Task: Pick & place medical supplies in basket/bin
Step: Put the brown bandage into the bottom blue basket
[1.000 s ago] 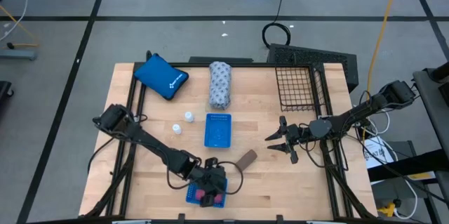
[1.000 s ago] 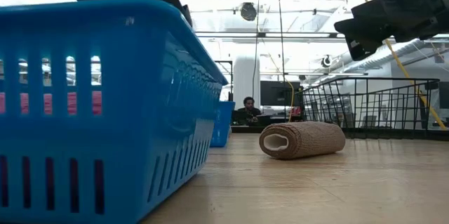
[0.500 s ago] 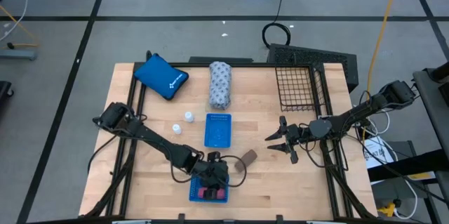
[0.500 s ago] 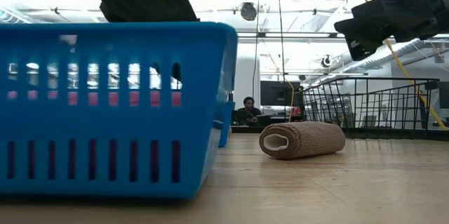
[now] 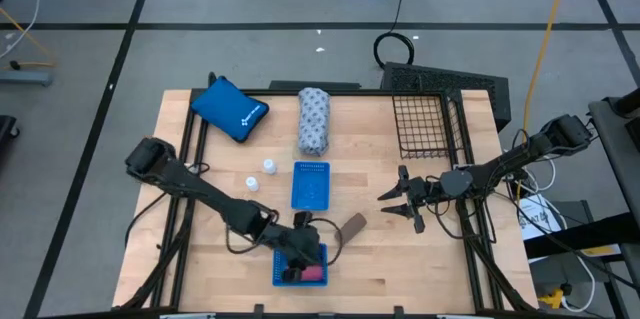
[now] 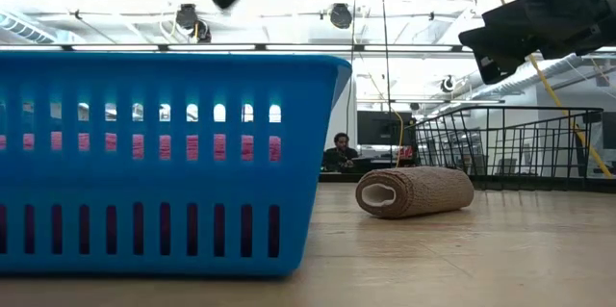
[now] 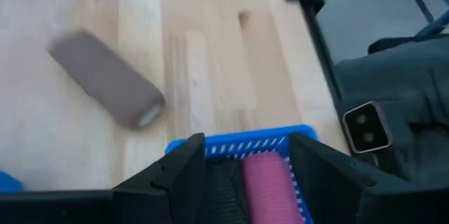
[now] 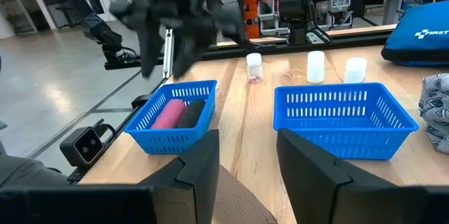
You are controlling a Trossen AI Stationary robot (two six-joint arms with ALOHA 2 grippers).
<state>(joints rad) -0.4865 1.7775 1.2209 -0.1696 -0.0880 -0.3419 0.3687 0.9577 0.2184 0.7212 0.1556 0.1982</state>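
Note:
A small blue tray (image 5: 278,281) by the table's near edge holds a pink block (image 7: 270,189) and a black block (image 5: 292,274). My left gripper (image 5: 299,246) hangs open above this tray, slanting down and touching nothing. A brown roll (image 5: 350,226) lies on its side on the wood to the tray's right. My right gripper (image 5: 400,205) waits open, level, right of the table's middle. The black wire basket (image 5: 425,124) stands at the far right. The dotted white roll (image 5: 313,119) lies at the far middle, and white bottles (image 5: 270,167) stand left of centre.
A second blue tray (image 5: 310,185) stands at the table's middle. A blue pouch (image 5: 228,109) lies at the far left. Bare wood lies between the brown roll and my right gripper. A person sits in the room beyond the table (image 6: 340,150).
My left gripper has risen out of the near blue tray and drawn a little toward the table's far edge, rolling slightly and staying open. The tray has turned about on the table and now stands square to the near edge.

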